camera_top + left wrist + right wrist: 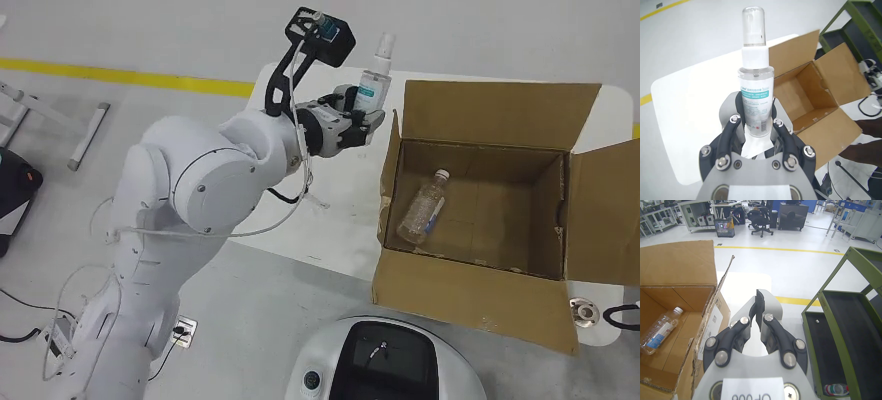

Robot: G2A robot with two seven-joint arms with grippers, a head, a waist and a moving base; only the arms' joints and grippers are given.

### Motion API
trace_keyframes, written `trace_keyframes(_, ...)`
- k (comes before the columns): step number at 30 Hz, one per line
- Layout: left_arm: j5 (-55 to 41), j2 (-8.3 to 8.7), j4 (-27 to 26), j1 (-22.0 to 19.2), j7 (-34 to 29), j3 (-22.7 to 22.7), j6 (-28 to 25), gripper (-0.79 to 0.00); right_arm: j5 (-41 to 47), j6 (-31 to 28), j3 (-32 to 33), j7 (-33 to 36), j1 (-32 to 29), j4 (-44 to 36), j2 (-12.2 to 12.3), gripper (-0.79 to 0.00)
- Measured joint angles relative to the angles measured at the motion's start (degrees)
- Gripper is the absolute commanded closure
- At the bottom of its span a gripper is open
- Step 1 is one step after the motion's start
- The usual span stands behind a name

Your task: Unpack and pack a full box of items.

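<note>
A clear plastic spray bottle (755,94), cylindrical with a white collar and a transparent domed cap, is held upright by the left end effector (755,113). It is clamped around its labelled lower body, over the smooth white tabletop (696,94) beside the open cardboard box (465,290). The bottle is judged light, rigid and probably slippery, so the label band is a safer hold than the cap. A ribbed water bottle (422,208) lies on its side inside the box. Just outside the box, the right end effector (758,308) is pinched nearly closed on nothing.
</note>
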Motion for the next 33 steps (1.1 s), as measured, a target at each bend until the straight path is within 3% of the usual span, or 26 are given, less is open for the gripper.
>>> trace_keyframes(15, -3.4, -0.35, 1.6, -1.2, 0.6, 1.2, 0.3, 0.0, 0.0, 0.0, 0.0, 0.0, 0.0, 0.0, 0.0, 0.0)
trace_keyframes(21, -3.4, -0.32, 0.8, 0.3, 6.5, 1.1, -3.6, 0.0, 0.0, 0.0, 0.0, 0.0, 0.0, 0.0, 0.0, 0.0)
trace_keyframes(25, -7.0, -1.1, 2.0, -2.4, 9.4, 4.0, -5.2, 0.0, 0.0, 0.0, 0.0, 0.0, 0.0, 0.0, 0.0, 0.0)
trace_keyframes(33, -16.5, -3.9, 7.5, -7.5, 14.9, 14.8, -5.9, 0.0, 0.0, 0.0, 0.0, 0.0, 0.0, 0.0, 0.0, 0.0)
